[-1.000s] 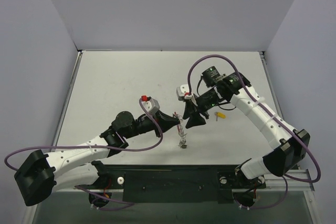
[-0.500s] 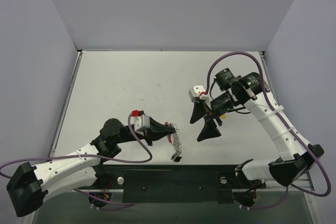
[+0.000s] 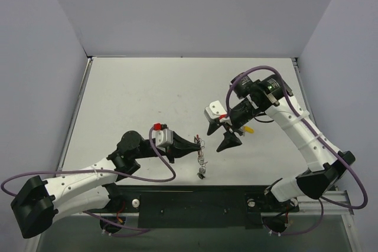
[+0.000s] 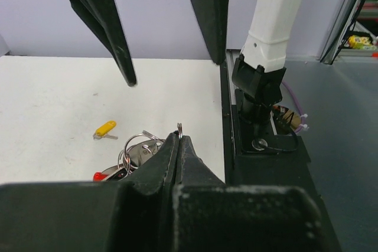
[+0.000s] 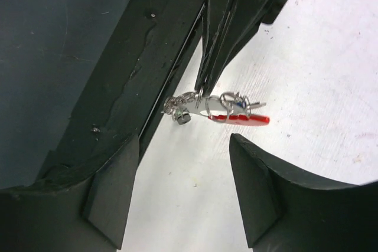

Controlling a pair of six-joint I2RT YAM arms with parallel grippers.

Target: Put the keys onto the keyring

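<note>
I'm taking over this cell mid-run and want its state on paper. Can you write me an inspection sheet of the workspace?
Surface: white table, a few small marks.
Job's things: keyring with its chain hanging down and a red key bunched on it; yellow key loose on the table, off the ring.
Clutter: nothing seen.
Grippers: left gripper shut on the keyring; right gripper open, holding nothing, close beside the keyring.
Cables: purple cables looped along both arms, apart from the keyring.
Surroundings: plain walls on three sides; black rail at the near edge.
</note>
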